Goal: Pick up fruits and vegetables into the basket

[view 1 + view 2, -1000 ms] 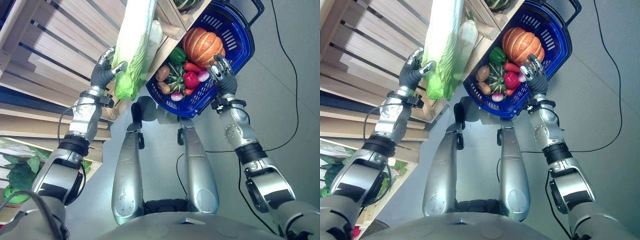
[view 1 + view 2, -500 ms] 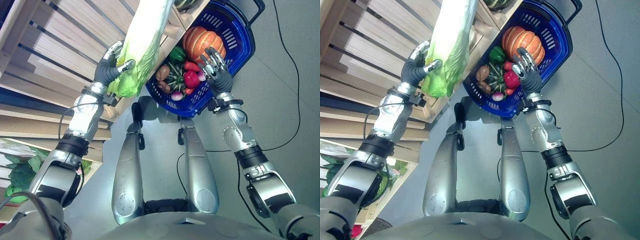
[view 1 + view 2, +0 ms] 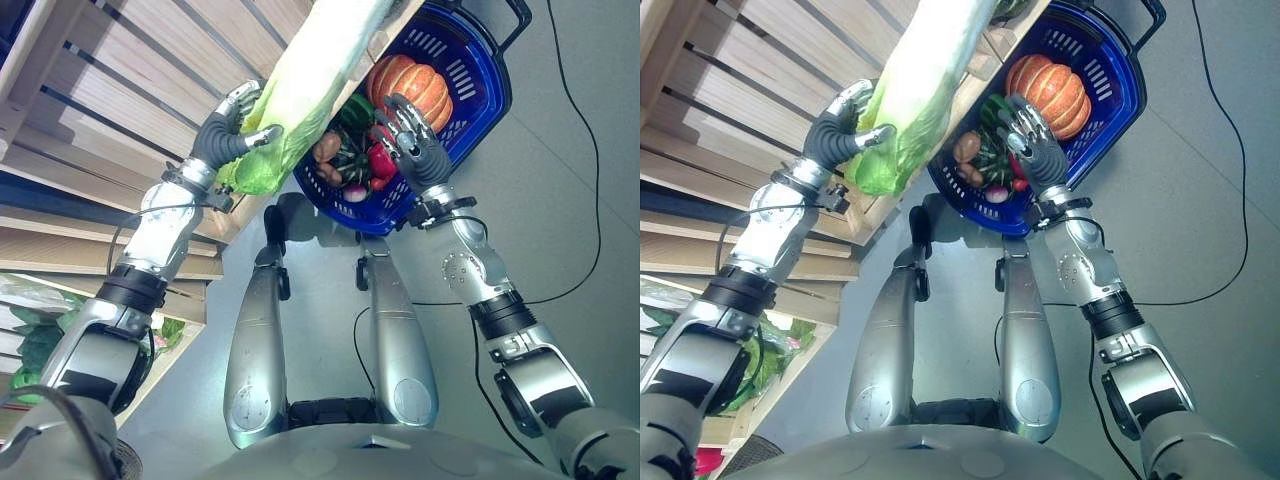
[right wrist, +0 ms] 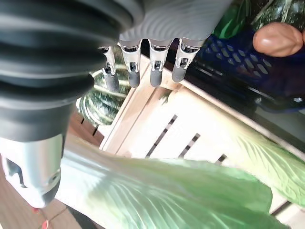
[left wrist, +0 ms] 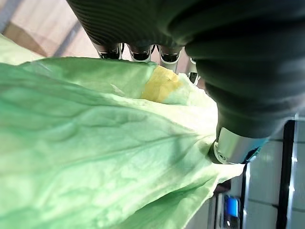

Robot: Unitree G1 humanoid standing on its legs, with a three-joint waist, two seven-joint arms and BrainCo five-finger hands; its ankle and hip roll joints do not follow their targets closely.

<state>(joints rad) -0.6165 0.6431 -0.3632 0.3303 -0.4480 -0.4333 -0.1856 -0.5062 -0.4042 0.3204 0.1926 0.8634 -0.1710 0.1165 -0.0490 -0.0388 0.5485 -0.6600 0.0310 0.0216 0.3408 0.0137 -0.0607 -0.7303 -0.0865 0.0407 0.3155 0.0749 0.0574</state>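
Note:
A long pale green cabbage [image 3: 300,90] slants up past the shelf edge, its leafy end in my left hand [image 3: 222,140], whose fingers and thumb [image 5: 238,143] are curled round the leaves [image 5: 95,157]. The blue basket [image 3: 480,90] stands on the floor beside the shelf. It holds an orange pumpkin [image 3: 410,85], a red pepper [image 3: 382,160], a potato [image 3: 325,147] and other vegetables. My right hand [image 3: 412,150] hovers over the basket's near side, close to the cabbage, with straight fingers [image 4: 155,67] holding nothing.
A slatted wooden shelf [image 3: 120,90] runs along the left. A dark green striped squash [image 4: 102,102] lies on it near the basket. Leafy greens [image 3: 40,340] sit in a lower crate at the left. Grey floor [image 3: 580,200] spreads to the right.
My left hand has carried the cabbage up and to the right, toward the basket. My right hand has moved left across the basket toward the cabbage.

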